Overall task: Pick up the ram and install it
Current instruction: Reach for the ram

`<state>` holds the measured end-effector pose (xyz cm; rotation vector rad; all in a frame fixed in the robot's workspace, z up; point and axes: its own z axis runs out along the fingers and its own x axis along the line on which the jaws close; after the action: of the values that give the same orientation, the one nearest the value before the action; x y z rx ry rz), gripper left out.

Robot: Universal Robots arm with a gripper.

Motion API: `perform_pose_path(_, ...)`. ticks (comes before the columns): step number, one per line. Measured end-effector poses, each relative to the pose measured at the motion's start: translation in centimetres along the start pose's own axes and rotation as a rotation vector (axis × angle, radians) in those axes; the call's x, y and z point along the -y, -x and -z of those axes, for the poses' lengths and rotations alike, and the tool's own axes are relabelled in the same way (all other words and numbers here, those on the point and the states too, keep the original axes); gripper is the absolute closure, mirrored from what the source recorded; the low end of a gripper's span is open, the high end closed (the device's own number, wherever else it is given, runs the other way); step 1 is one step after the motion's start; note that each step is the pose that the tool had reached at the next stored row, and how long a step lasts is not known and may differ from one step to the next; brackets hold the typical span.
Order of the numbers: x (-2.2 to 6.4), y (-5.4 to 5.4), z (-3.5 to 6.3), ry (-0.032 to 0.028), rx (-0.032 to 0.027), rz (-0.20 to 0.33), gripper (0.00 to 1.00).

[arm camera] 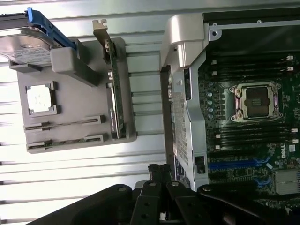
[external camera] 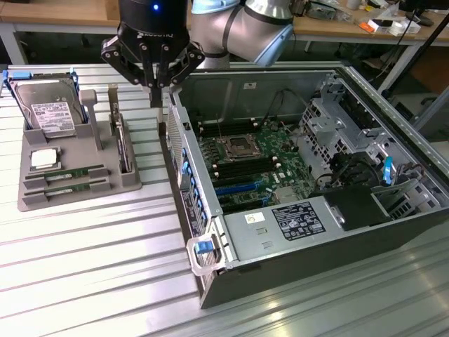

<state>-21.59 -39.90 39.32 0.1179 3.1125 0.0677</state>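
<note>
Mainboard [arm camera: 248,154]: white "DELL" mark, sideways, at board edge in wrist view. Drive label [external camera: 50,114], black label [external camera: 298,220] on PSU cover [external camera: 256,239]: print too small to read. Gripper [external camera: 158,97] housing wordmark: illegible.

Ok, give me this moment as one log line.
gripper: shut, nothing held, above the gap between tray and computer case | ram: two sticks lying in tray slots | install: not done

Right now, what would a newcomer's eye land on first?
The open computer case on the exterior view's right, its motherboard bare with an empty processor socket. Next, the black pincer, shut, hanging above the gap between the case and the gray tray on the exterior view's left, which holds the ram sticks and a hard drive.
</note>
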Motion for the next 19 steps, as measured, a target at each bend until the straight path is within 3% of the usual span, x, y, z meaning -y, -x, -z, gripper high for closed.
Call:
perform_pose_path(6,0.07,-0.9,0.02,0.0,0.0,0.0,0.9)
perform_pose_path(12,0.2,-2.6,0.06,0.0,0.0,0.0,0.9)
perform_pose_path(19,0.27,-3.6,0.08,0.0,0.0,0.0,0.9)
